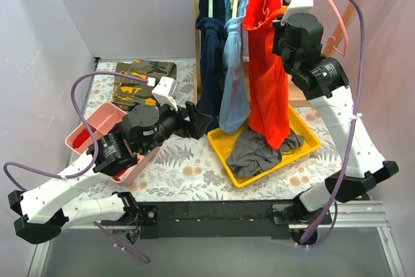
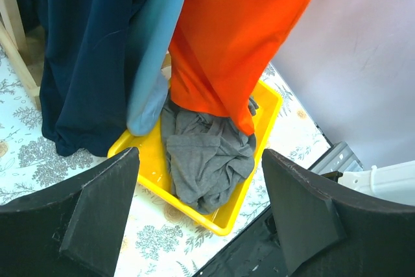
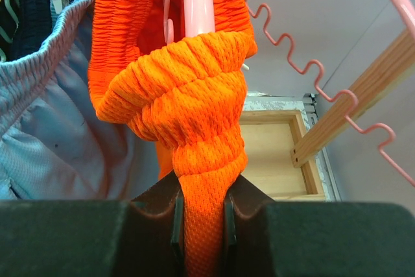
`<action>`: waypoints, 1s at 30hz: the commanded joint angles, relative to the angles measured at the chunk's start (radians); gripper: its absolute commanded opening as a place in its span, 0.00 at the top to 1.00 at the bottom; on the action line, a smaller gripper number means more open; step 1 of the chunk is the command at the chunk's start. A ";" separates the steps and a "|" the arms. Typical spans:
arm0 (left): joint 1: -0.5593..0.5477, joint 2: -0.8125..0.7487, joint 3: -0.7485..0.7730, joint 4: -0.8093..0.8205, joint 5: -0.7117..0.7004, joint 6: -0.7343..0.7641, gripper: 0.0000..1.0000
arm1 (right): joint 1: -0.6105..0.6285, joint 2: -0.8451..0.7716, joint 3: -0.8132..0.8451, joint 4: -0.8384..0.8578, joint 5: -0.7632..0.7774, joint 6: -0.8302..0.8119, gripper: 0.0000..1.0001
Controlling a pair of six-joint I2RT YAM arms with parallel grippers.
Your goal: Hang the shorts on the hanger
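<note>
Closest to the lens: right gripper (image 3: pixel 201 215), jaws squeezed down to a narrow slit on a bunched fold of elastic waistband. Holds the shorts (image 3: pixel 194 95) high above the yellow tray (image 1: pixel 305 154). Bright red-orange, ribbed at the top, hanging in one long drop straight over the tray, with the lower end down at the grey garment (image 1: pixel 259 150) heaped inside it. Whether cloth touches cloth there: cannot tell.

Above the tray as well, at the very top of the shorts: the hanger (image 3: pixel 305 69), thin and pink. One smooth arm running up through the gathered waistband. The other arm, wavy and notched, sticking out bare on the side away from the light blue shorts (image 1: pixel 233 89). In the overhead view, loops out past the right wrist, over the tray's right side.

Left of the tray, well above the flowered tabletop (image 1: pixel 194 173): left gripper (image 2: pixel 200 160), fingers spread wide, nothing between them, pointing at the tray's near left corner.

Over the tray's left edge: light blue shorts, hanging just beside the red-orange ones. Farther left of the tray: a navy garment (image 1: pixel 211 63) on the same wooden rack (image 1: pixel 196 30). Well left of the tray: a pink bin (image 1: pixel 97 121), and behind it a camouflage cloth (image 1: pixel 139 79) lying flat.
</note>
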 commanded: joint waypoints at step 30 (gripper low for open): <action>0.005 -0.006 -0.005 -0.003 0.002 0.016 0.21 | -0.026 0.054 0.053 0.189 -0.032 -0.032 0.68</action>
